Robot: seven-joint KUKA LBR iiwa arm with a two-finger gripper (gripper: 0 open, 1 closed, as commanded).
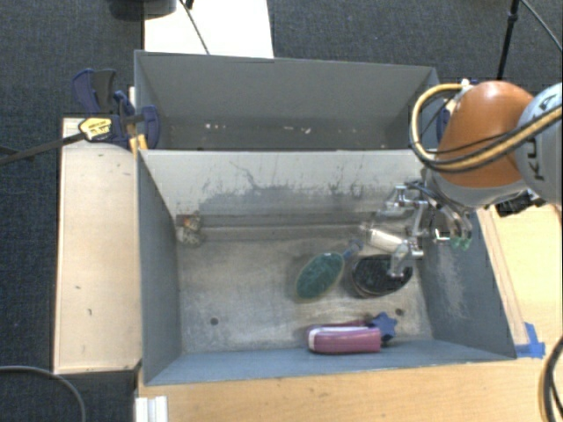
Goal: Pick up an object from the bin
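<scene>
My gripper hangs low at the right side of the bin, its metal parts just above a black round disc-shaped thing on the floor. Whether it touches the disc I cannot tell. Just left of the disc lies a dark green oval thing with a short blue stem pointing toward the gripper. Near the front wall, a pink bottle with a blue cap lies on its side.
A small brownish thing sits against the left wall at the back. The arm with its orange cover and cables reaches in over the bin's right rim. Bare floor spreads across the left half.
</scene>
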